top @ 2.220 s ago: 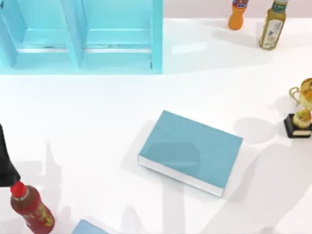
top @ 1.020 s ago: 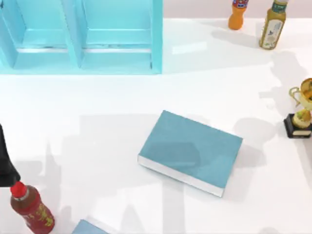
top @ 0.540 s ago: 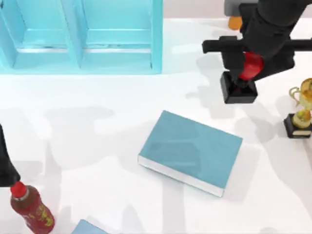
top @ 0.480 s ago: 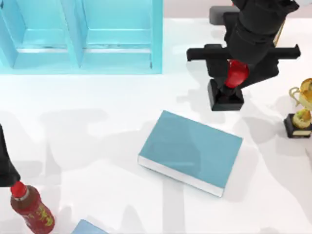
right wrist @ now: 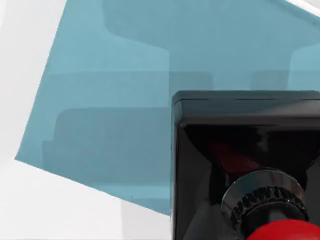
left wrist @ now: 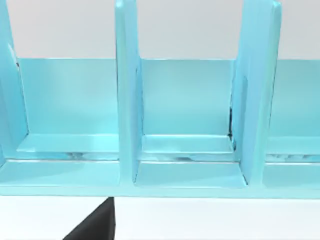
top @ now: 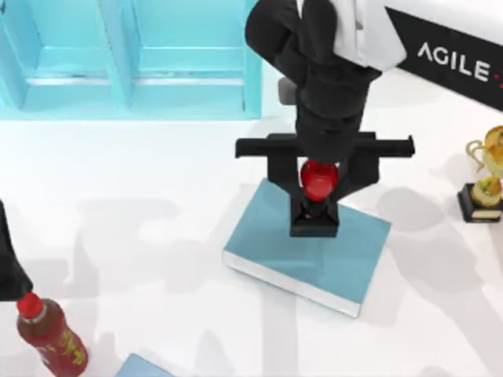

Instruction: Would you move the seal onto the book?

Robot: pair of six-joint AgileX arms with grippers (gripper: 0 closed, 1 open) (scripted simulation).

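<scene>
The right gripper point(top: 318, 182) is positioned over the book point(top: 271, 228), with its fingers closed against the red knob of the seal point(top: 316, 206); the grip is taken at the knob because it is the one rounded, raised part, which leaves the black block base free to meet the cover. The seal hangs knob-up and base-down, apparently upright, so that its flat underside can settle squarely. In the top view the base lies over the far half of the cover, inside the book's edges, a position that gives margin on every side at release. Whether the base touches the cover or hovers just above it cannot be determined. The book lies flat near the middle of the table point(top: 141, 196), turned at an angle, with its white page edges facing the near side. In the right wrist view the seal point(right wrist: 245, 165) shows a glossy black square block, a dark ribbed metal collar and a shiny red rounded knob, against the plain light-blue cover of the book point(right wrist: 115, 100). The left arm point(top: 9, 259) stays parked at the table's left edge, and its gripper state cannot be determined.
</scene>
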